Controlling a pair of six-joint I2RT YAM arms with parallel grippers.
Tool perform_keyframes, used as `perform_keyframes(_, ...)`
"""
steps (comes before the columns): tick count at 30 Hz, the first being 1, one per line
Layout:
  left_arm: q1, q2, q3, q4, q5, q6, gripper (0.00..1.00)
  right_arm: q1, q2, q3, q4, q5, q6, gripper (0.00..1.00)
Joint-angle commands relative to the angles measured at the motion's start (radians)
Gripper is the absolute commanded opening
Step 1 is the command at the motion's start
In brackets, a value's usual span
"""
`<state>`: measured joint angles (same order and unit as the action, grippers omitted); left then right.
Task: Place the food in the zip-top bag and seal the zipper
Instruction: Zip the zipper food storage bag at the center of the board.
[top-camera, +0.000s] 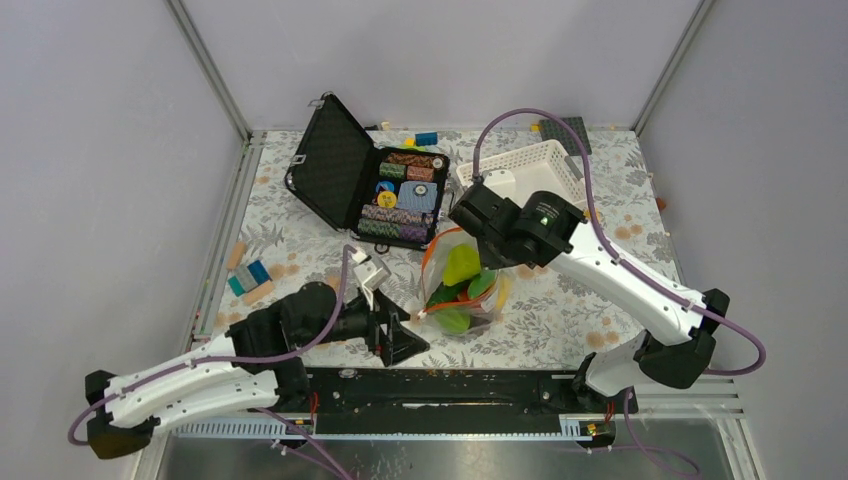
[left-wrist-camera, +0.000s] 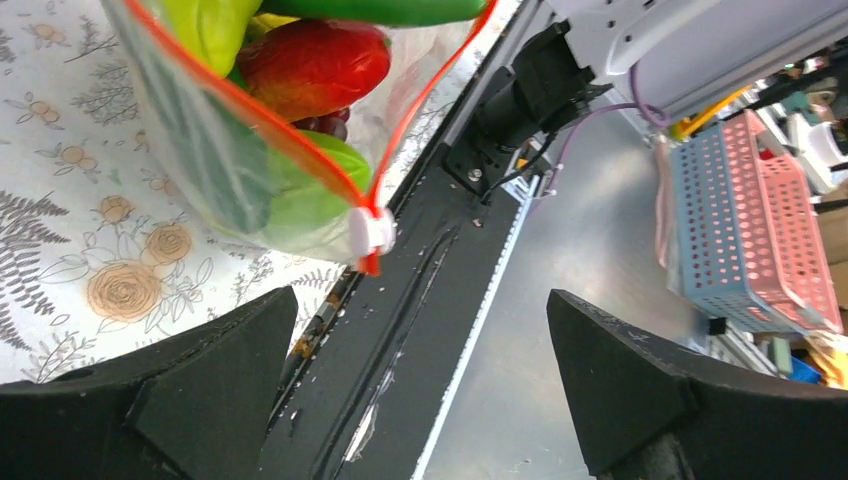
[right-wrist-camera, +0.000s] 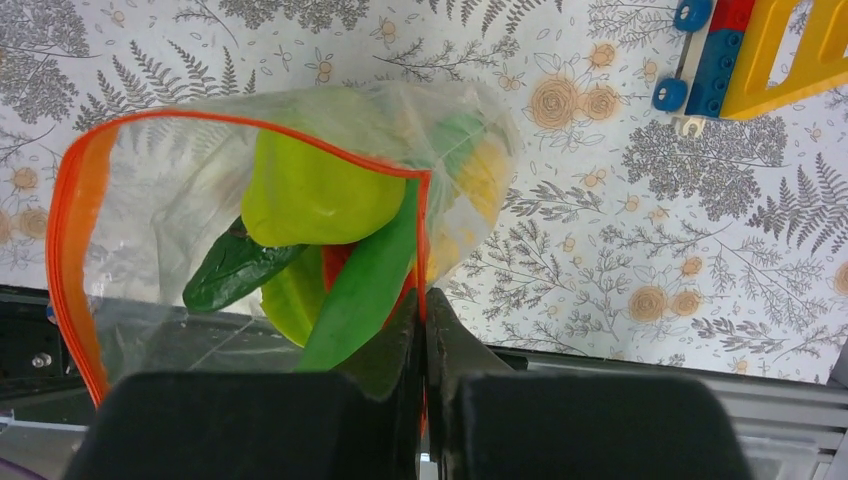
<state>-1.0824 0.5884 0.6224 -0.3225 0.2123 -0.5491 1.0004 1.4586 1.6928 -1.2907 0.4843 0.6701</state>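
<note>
The clear zip-top bag (top-camera: 447, 252) lies near the table's front edge, filled with food (top-camera: 461, 268): green pear (right-wrist-camera: 320, 190), cucumber (right-wrist-camera: 362, 290), red mango (left-wrist-camera: 315, 65) and yellow pieces (right-wrist-camera: 482, 175). Its red-orange zipper (right-wrist-camera: 250, 122) gapes open in a loop. The two strips meet at a white slider (left-wrist-camera: 372, 231) at the bag's near corner. My right gripper (right-wrist-camera: 425, 315) is shut on the zipper strip and also shows in the top view (top-camera: 487, 262). My left gripper (left-wrist-camera: 420, 385) is open and empty, just short of the slider, over the black rail (top-camera: 404, 340).
An open black case (top-camera: 335, 165) with chip stacks stands at the back. A white lattice basket (top-camera: 535, 160) is behind the right arm. Toy bricks lie at the left (top-camera: 250, 278) and beside the bag (right-wrist-camera: 745, 45). A black rail (top-camera: 480, 385) runs along the table's front.
</note>
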Motion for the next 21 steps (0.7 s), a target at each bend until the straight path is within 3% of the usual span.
perform_keyframes(1, -0.114, 0.018, -0.023, 0.062, -0.323, 0.019, 0.99, -0.028, 0.016, 0.04, -0.035, 0.038, 0.054, 0.0)
perform_keyframes(7, -0.181, 0.172, -0.011, 0.195, -0.528, 0.088, 0.94, -0.058, -0.008, -0.008, -0.008, -0.001, 0.048, 0.0)
perform_keyframes(12, -0.2, 0.235, -0.018, 0.329, -0.47, 0.142, 0.81, -0.083, -0.025, -0.038, 0.0, -0.013, 0.041, 0.0)
perform_keyframes(21, -0.205, 0.312, -0.022, 0.457, -0.451, 0.197, 0.67, -0.122, -0.088, -0.129, 0.098, -0.074, 0.005, 0.0)
